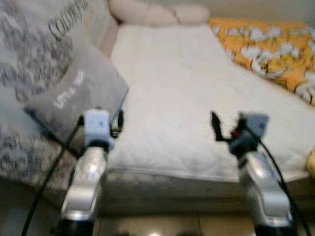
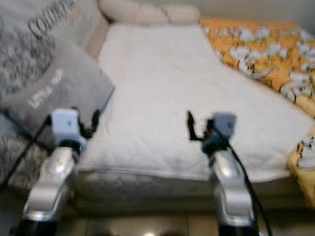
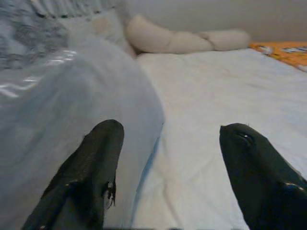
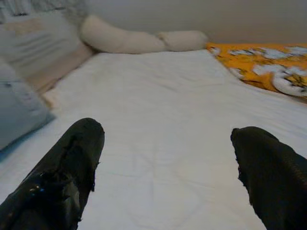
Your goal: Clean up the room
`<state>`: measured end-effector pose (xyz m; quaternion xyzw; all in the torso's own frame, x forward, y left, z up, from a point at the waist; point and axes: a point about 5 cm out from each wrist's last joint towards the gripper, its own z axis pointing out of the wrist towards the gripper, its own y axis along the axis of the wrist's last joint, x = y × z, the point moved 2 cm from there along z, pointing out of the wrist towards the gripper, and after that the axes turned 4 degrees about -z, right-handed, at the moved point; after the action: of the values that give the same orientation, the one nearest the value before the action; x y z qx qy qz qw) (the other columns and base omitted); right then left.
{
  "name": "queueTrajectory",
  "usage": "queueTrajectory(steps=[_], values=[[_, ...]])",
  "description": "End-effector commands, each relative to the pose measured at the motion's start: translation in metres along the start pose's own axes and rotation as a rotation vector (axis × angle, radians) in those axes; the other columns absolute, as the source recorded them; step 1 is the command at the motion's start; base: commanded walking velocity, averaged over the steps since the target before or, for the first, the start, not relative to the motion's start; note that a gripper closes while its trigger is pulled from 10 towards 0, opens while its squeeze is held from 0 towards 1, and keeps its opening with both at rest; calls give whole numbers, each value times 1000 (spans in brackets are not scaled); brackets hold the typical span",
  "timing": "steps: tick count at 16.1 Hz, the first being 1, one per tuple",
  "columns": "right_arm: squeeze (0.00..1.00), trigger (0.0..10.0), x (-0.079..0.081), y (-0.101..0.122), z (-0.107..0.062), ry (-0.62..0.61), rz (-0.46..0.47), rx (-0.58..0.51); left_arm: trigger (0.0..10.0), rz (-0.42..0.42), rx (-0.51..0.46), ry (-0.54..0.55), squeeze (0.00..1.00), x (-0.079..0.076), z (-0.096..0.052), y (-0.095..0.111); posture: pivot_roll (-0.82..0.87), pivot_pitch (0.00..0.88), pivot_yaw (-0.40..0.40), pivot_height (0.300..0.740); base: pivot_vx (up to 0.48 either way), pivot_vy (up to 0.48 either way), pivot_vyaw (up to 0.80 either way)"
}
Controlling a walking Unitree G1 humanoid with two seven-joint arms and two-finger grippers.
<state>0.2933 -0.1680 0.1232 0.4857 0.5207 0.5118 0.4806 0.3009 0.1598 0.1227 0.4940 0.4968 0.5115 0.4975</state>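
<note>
A white-sheeted bed (image 1: 187,98) filled the room; its grey pillow (image 1: 78,96) lay askew, seemingly untidied. Left gripper (image 3: 165,158) beside it and right gripper (image 4: 168,163) hovered wide, empty.

Bed (image 1: 187,98) ahead, running away from the robot. Pillow (image 1: 78,96) on its left edge, leaning on a larger printed cushion (image 1: 34,54) further left. Long bolster (image 1: 157,12) across the far end. Patterned blanket (image 1: 270,49) along the right side. Left gripper (image 1: 115,123) just beside the pillow's near corner; right gripper (image 1: 216,127) over the bed's near edge.
</note>
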Motion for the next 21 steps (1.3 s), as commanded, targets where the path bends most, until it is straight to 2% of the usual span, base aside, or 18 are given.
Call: queueTrajectory(steps=[1, 2, 4, 6, 9, 12, 13, 17, 19, 21], values=[[1000, 10000, -11, -3, 2, -41, -33, 37, 10000, 4, -6, 0, 600, -4, 0, 3, 35, 0, -6, 740, 0, -480, 0], [1000, 10000, -14, -5, 5, -61, -56, 55, 10000, 7, -4, 10, 596, -3, -1, 4, 41, 0, -11, 740, 0, -480, 0], [1000, 10000, -15, -7, 6, -75, -18, 71, 10000, 4, -1, 25, 596, 0, -1, 4, 45, 0, -13, 740, 0, -480, 0], [1000, 10000, -18, -8, 4, -110, -20, 49, 10000, 19, 24, 42, 592, 7, -2, -2, 26, 0, 0, 740, 0, -480, 800], [1000, 10000, -25, -11, 3, -157, -31, 81, 10000, 20, 28, 37, 600, 5, -1, -1, 16, 0, 11, 740, 0, -480, 800], [1000, 10000, -28, -17, 2, -198, -44, 112, 10000, 22, 33, 23, 600, -1, 1, -2, 12, 0, 12, 740, 0, -480, 0], [1000, 10000, -27, -22, 2, -192, -5, 164, 10000, 22, 33, 22, 604, -1, 1, -2, 13, 0, 7, 740, 0, -480, 0], [1000, 10000, -24, -15, 2, -166, -40, 101, 10000, 22, 42, 32, 596, 1, 0, -4, 12, 0, 4, 740, 0, -480, 0], [1000, 10000, -31, -14, 1, -223, -65, 69, 10000, 22, 47, 34, 600, 0, -1, -6, 11, 0, 0, 740, 0, -480, 0], [1000, 10000, -34, -15, 2, -248, -54, 91, 10000, 20, 49, 33, 600, -2, -1, -6, 13, 0, -7, 740, 0, -480, 0]])
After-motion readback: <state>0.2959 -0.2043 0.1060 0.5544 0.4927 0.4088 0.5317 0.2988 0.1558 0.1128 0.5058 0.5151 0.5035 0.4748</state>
